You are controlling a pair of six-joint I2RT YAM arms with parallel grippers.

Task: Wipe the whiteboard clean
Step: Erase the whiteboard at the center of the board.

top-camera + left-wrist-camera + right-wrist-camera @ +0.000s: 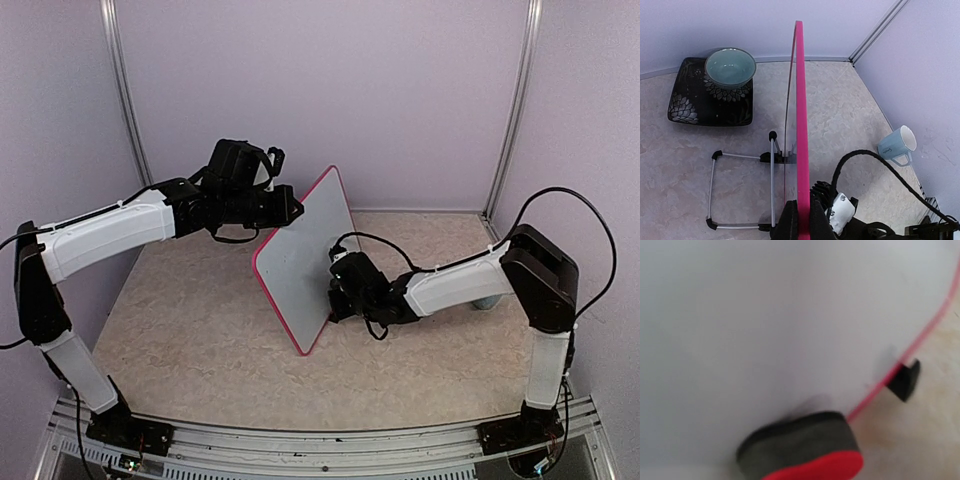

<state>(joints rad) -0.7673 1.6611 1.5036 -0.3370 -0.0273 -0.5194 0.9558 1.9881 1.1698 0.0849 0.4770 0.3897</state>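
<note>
A whiteboard (pixel 305 262) with a thin pink frame stands on edge near the middle of the counter. Its long sides run roughly from the near edge toward the far edge. Its white face is turned toward the counter's right edge.

The left gripper (pixel 288 210) reaches in from the left edge and is clamped narrow on the upper frame. The left wrist view shows the board edge-on, with one finger (pixel 789 222) on each side of the pink rim.

The right gripper (pixel 338 290) is the nearer one to the writing face, low down on it. The face lies straight ahead of this gripper, so I judge any wipe would have to travel along the board's length.

An eraser (pixel 800 445), grey felt with a red back, sits against the lower part of the face beside a small black foot (pixel 905 381).

The right fingers evidently grip the eraser. The right wrist view is blurred and no writing can be made out.

Behind the board lies a wire stand (pixel 740 190). Toward the far edge, a pale green bowl (pixel 730 66) sits on a black patterned plate (pixel 687 102). A light blue mug (pixel 897 145) lies by the right edge.
</note>
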